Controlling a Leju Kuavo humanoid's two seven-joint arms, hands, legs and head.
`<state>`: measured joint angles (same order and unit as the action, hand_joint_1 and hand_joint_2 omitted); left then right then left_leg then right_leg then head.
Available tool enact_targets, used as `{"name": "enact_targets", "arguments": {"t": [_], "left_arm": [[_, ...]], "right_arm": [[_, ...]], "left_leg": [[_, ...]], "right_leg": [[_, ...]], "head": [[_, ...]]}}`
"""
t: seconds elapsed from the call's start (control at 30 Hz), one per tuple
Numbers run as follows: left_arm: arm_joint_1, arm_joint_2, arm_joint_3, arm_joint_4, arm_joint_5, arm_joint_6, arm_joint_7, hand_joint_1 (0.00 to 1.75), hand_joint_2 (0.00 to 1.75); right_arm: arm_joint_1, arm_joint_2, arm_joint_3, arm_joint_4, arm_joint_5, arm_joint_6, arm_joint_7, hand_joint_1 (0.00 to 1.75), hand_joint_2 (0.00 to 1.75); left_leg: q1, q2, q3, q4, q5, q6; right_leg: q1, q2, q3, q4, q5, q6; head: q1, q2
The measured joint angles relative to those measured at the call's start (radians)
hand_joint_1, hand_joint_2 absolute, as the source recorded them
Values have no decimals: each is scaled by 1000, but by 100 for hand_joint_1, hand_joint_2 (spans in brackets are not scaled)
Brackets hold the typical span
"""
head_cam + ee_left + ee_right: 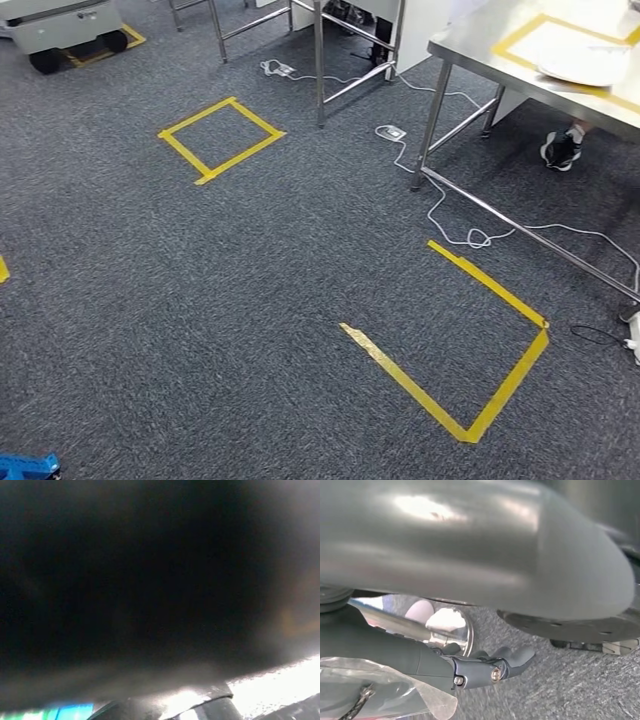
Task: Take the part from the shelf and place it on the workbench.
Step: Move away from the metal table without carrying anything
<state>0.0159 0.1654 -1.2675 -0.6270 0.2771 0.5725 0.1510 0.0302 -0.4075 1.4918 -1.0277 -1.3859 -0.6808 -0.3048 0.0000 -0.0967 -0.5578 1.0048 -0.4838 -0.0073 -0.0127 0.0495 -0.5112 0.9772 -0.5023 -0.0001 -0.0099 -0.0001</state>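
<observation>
In the right wrist view my right hand (478,670) hangs above the carpet. Its dark fingers (508,662) hold nothing, and a shiny metal thing is beyond the hand. Crumpled clear plastic (395,695) sits under the hand. The steel workbench (483,40) stands at the far right of the head view, with a yellow tape frame and a white flat thing (585,65) on its top. The left wrist view is dark and blurred; a grey shape (170,705) at its edge is all I see of my left hand.
Grey carpet lies ahead, with a yellow tape square (220,138) at the left and an open tape frame (468,340) before the bench. White cables (453,225) trail by the bench legs. A person's shoe (560,150) is under the bench. A steel frame (319,60) and a cart (64,30) stand farther off.
</observation>
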Motion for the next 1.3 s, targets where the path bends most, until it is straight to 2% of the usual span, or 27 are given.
{"name": "enact_targets", "arguments": {"t": [0.07, 0.13, 0.17, 0.2, 0.27, 0.3, 0.37, 0.4, 0.47, 0.53, 0.6, 0.63, 0.67, 0.7, 0.73, 0.77, 0.83, 0.9, 0.97, 1.0, 1.07, 1.1, 1.17, 1.2, 1.23, 1.27, 1.3], "left_arm": [[-2, 0, 0, 1, 7, -1, -3, 0, 0], [-3, 0, -1, 4, 15, -2, -6, 0, 0], [-3, 0, -1, 6, 19, -3, -8, 0, 0], [-2, 0, -2, 8, 22, -3, -9, 0, 0], [-1, 0, -3, 12, 26, -3, -11, 0, 0], [-2, -1, -4, 14, 27, -3, -11, 0, 0], [-3, -3, -6, 15, 28, -4, -11, 0, 0], [-3, -4, -6, 16, 28, -4, -11, 0, 0], [-2, -4, -7, 17, 28, -4, -11, 0, 0], [-2, -4, -8, 18, 28, -4, -11, 0, 0], [-5, -4, -8, 19, 29, -5, -11, 0, 0], [-6, -5, -8, 20, 29, -5, -11, 0, 0], [-6, -5, -9, 21, 30, -6, -11, 0, 0], [-6, -5, -9, 22, 31, -7, -10, 0, 0], [-6, -5, -10, 23, 31, -7, -10, 0, 0], [-7, -6, -11, 23, 31, -7, -10, 0, 0], [-9, -7, -12, 24, 32, -7, -9, 0, 0], [-10, -9, -13, 24, 33, -7, -8, 0, 0], [-9, -8, -14, 24, 34, -7, -8, 0, 0], [-8, -8, -14, 25, 34, -7, -8, 0, 0], [-9, -7, -15, 25, 35, -7, -8, 0, 0], [-10, -7, -15, 26, 35, -7, -8, 0, 0], [-11, -7, -15, 26, 35, -8, -7, 0, 0], [-11, -7, -15, 26, 35, -8, -7, 0, 0], [-10, -7, -15, 26, 35, -8, -7, 0, 0], [-10, -6, -15, 26, 36, -8, -7, 0, 0], [-10, -5, -15, 26, 36, -8, -7, 0, 0]], "right_arm": [[4, 0, -2, 0, 0, 0, 0, 0, 0], [9, 0, -4, 0, 0, 0, 1, 0, 0], [9, 0, -4, 1, 0, 0, 1, 0, 0], [9, 0, -5, 1, 0, 0, 2, 0, 0], [9, 1, -7, 1, 0, 0, 2, 0, 0], [9, 1, -8, 1, 0, 0, 2, 0, 0], [8, 2, -9, 1, 0, -1, 2, 0, 0], [8, 2, -9, 1, 0, -1, 2, 0, 0], [6, 2, -11, 1, 0, -2, 2, 0, 0], [5, 2, -13, 1, 0, -5, 2, 0, 0], [5, 4, -13, 1, 0, -10, 2, 0, 0], [5, 4, -13, 1, 0, -12, 3, 0, 0], [6, 4, -13, 1, 0, -15, 4, 0, 0], [6, 4, -13, 1, 0, -16, 6, 0, 0], [5, 4, -12, 1, 0, -17, 7, 0, 0], [5, 4, -12, 1, 0, -18, 8, 0, 0], [4, 4, -12, 1, 0, -18, 8, 0, 0], [4, 4, -12, 1, 0, -19, 8, 0, 0], [4, 4, -12, 1, 0, -19, 9, 0, 0], [3, 4, -12, 1, 0, -19, 9, 0, 0], [2, 5, -12, 1, 0, -18, 9, 0, 0], [4, 5, -12, 1, 0, -18, 9, 0, 0], [6, 5, -11, 2, 0, -18, 9, 0, 0], [6, 5, -10, 2, 0, -18, 9, 0, 0], [6, 6, -10, 2, 0, -18, 10, 0, 0], [5, 6, -9, 2, 0, -18, 10, 0, 0], [5, 6, -9, 2, 0, -18, 10, 0, 0]], "left_leg": [[0, 58, -42, 91, -55, -10], [6, 83, -108, 226, -113, -20], [9, 87, -128, 264, -120, -24], [11, 90, -127, 264, -106, -27], [14, 109, -69, 152, -37, -28], [11, 132, -32, 80, -10, -26], [7, 159, 12, -6, 12, -14], [3, 160, 15, -16, 8, -7], [4, 137, 13, -18, 11, 8], [6, 118, 14, -22, 16, 22], [6, 99, 12, -23, 19, 31], [4, 87, 11, -22, 19, 33], [2, 74, 11, -22, 19, 34], [1, 61, 11, -22, 19, 34], [-1, 48, 13, -22, 19, 34], [-3, 34, 15, -22, 19, 34], [-6, 6, 16, -20, 18, 32], [-6, -17, 11, -18, 17, 23], [-3, -32, 6, -18, 18, 11], [-3, -19, 2, -12, 14, 4], [-3, 36, -25, 48, -27, -8], [-2, 66, -52, 104, -59, -14], [5, 84, -111, 224, -108, -23], [8, 87, -125, 252, -110, -26], [11, 90, -120, 241, -91, -29], [12, 99, -95, 193, -58, -29], [12, 119, -60, 124, -22, -29]], "right_leg": [[-3, -30, 5, -7, 2, -7], [-2, -62, 5, -7, 0, -10], [-2, -77, 5, -7, -2, -9], [-2, -90, 7, -7, -4, -8], [-3, -114, 14, -7, -10, -2], [-1, -124, 18, -7, -13, 3], [4, -142, 21, -5, -22, 15], [6, -150, 23, -6, -25, 20], [3, -161, 31, -7, -31, 32], [-1, -128, 18, 34, -62, 40], [-3, -74, -46, 162, -128, 43], [-2, -61, -86, 237, -156, 43], [-1, -55, -117, 291, -168, 41], [-1, -52, -133, 307, -158, 39], [0, -49, -128, 280, -127, 35], [1, -40, -106, 217, -83, 29], [0, 3, -50, 76, -16, 15], [1, 26, -22, 15, 0, 10], [1, 7, -13, 8, 1, 10], [-1, -4, -9, 4, 4, 7], [-6, -29, -3, -4, 7, 0], [-6, -43, -1, -5, 6, -2], [-5, -72, 1, -5, 1, -5], [-5, -86, 3, -4, -1, -4], [-5, -100, 6, -4, -5, -3], [-6, -112, 10, -3, -8, 0], [-6, -124, 16, -2, -13, 4]], "head": [[-4, 0], [-5, 0], [-5, 0], [-5, 0], [-6, 0], [-6, 0], [-3, 0], [-1, 0], [1, 0], [4, 0], [8, 0], [8, 0], [8, 0], [9, 0], [9, 0], [9, 0], [8, 0], [7, 0], [8, 0], [7, 0], [0, 0], [-3, 0], [-6, 0], [-6, 0], [-6, 0], [-6, 0], [-6, 0]]}}
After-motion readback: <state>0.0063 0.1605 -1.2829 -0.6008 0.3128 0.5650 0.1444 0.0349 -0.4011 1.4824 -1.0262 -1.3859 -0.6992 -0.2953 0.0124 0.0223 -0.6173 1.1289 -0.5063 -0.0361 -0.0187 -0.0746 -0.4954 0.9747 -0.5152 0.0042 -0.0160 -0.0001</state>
